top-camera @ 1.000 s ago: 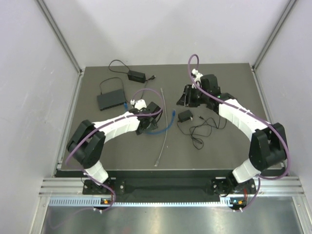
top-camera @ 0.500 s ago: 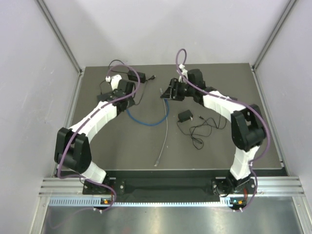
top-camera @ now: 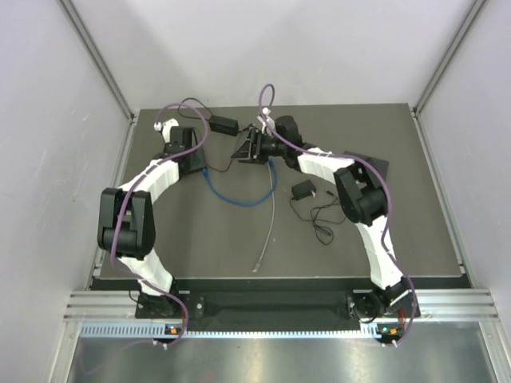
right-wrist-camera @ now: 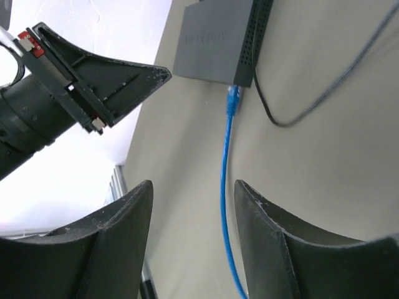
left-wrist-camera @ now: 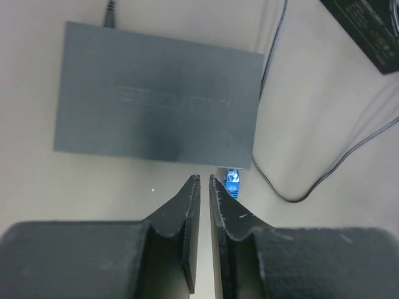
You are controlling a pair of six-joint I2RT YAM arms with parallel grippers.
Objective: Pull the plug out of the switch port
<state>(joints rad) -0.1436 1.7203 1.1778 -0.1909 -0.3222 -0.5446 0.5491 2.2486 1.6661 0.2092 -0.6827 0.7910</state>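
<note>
The grey switch point(left-wrist-camera: 156, 103) lies flat, and the blue plug point(left-wrist-camera: 232, 182) sits in a port at the right end of its near edge. My left gripper point(left-wrist-camera: 204, 179) hovers just left of that plug. Its jaws are almost together, with only a sliver of gap and nothing between them. From above, the left gripper point(top-camera: 192, 166) covers most of the switch. The blue cable point(top-camera: 239, 199) loops toward my right gripper point(top-camera: 239, 150). The right wrist view shows the switch point(right-wrist-camera: 215, 40), the plug point(right-wrist-camera: 233, 99) and the cable point(right-wrist-camera: 224, 199) running between the spread fingers of the open right gripper point(right-wrist-camera: 193, 184), which touch nothing.
A black power brick point(top-camera: 222, 124) and its cord point(left-wrist-camera: 293, 187) lie behind and right of the switch. A loose grey cable point(top-camera: 267, 215) runs down the table's middle. A small black adapter point(top-camera: 303, 190) with a tangled cord sits to the right.
My left arm swung from the table's middle to the switch at the back left, and its jaws closed. My right arm swept left toward the switch, its jaws widening slightly.
</note>
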